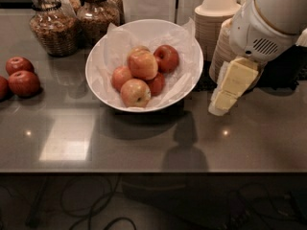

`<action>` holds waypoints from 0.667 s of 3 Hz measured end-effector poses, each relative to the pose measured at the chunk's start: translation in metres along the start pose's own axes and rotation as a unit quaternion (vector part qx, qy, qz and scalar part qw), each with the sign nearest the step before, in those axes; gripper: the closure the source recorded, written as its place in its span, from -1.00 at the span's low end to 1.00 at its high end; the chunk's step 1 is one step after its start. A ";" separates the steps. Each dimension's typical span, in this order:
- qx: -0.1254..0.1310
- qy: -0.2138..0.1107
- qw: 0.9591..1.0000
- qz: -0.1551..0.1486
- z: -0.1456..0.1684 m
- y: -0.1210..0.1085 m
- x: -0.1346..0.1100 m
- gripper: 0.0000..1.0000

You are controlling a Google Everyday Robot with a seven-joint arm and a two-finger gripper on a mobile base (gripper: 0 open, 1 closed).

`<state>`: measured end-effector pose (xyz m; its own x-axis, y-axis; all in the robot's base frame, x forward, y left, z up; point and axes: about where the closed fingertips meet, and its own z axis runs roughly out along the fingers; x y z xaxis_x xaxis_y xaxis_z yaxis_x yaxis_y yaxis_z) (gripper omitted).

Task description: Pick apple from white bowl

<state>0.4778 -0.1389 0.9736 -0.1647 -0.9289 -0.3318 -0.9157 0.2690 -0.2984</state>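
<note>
Sitting in the white bowl point(92, 78) atop other apples point(135, 92), the apple point(143, 63); end effector point(218, 106) beside the bowl, grip unclear

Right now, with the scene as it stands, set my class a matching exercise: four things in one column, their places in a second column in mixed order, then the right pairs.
Things
1. largest apple
2. gripper
3. glass jars
4. stacked beige bowls

Places
A. back left of the table
B. topmost in the white bowl
C. back right of the table
D. just right of the white bowl, over the table

Pairs: 1-B, 2-D, 3-A, 4-C
</note>
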 end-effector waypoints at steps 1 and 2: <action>-0.001 -0.057 0.998 0.012 0.010 -0.007 -0.026 -1.00; -0.005 -0.111 0.994 0.018 0.017 -0.011 -0.046 -1.00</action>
<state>0.5015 -0.0949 0.9767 -0.1125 -0.8391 -0.5322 -0.9144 0.2971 -0.2752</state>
